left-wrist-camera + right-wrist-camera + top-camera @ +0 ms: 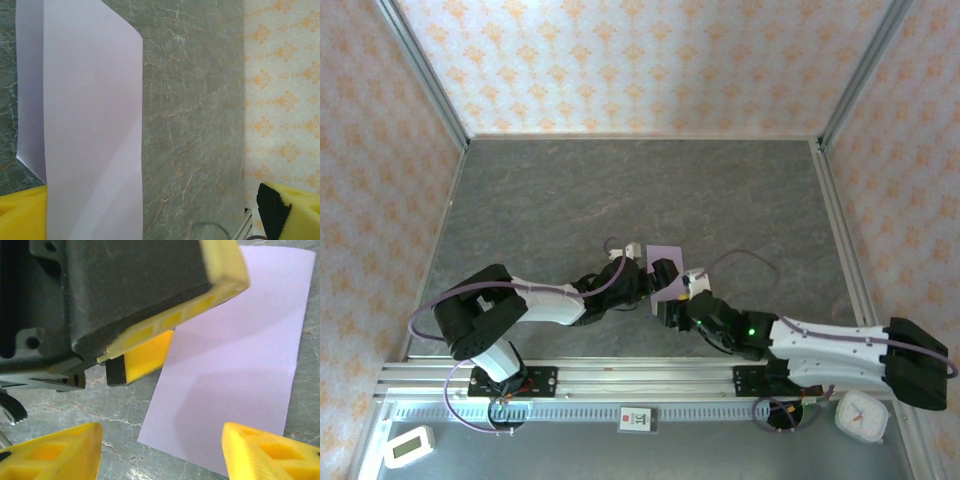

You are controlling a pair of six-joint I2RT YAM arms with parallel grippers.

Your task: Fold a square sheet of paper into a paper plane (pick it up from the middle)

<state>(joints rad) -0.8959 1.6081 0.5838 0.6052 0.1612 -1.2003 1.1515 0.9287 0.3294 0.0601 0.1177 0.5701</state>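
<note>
Top external view: both arms meet mid-worktop (620,190) over the square sheet of paper (666,252), which is folded to an oblong and lies flat. Left wrist view: the left gripper (150,205) is spread wide, grasping nothing, and the sheet runs away from just beside one fingertip (22,212). Right wrist view: the right gripper (162,445) stands released with the sheet's near edge between its fingertips. A left gripper finger sits at the sheet's side edge.
</note>
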